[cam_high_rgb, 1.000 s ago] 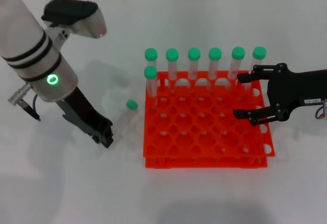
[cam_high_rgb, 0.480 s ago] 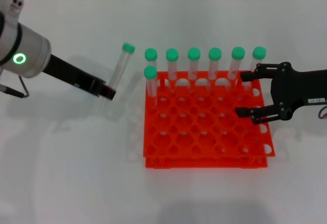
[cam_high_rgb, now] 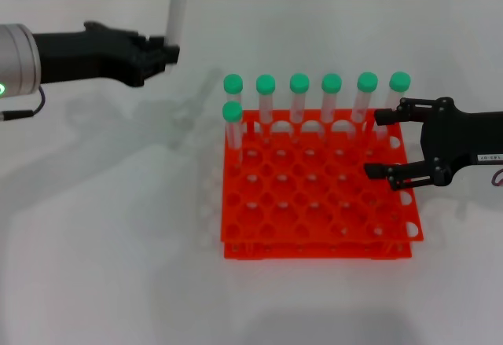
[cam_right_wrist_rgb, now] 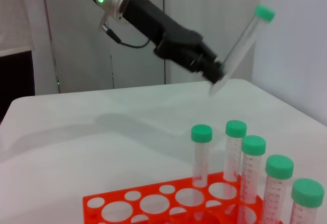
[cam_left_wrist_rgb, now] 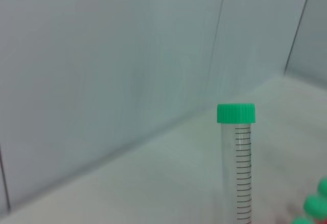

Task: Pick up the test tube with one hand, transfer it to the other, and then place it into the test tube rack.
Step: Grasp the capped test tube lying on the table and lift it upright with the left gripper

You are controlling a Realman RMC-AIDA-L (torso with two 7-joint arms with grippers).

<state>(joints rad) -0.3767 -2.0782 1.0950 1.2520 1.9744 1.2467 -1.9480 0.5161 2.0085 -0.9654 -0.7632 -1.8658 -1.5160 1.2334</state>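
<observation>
left black claw gripper (cam_high_rgb: 167, 53): clamped on slim clear green-capped test tube (cam_high_rgb: 178, 9), held raised left of orange-red grid rack (cam_high_rgb: 314, 239) | right black labelled gripper (cam_high_rgb: 379, 144): fingers apart, holding nothing, over rack's right edge | seven tubes in rack

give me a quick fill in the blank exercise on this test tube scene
1. The test tube held up in the air is gripped by the ____ gripper.
2. Every tube cap in view is coloured ____.
3. The test tube rack holds ____ tubes.
4. The right gripper hovers over the rack with its jaws ____.

Missing words: left; green; seven; open
</observation>
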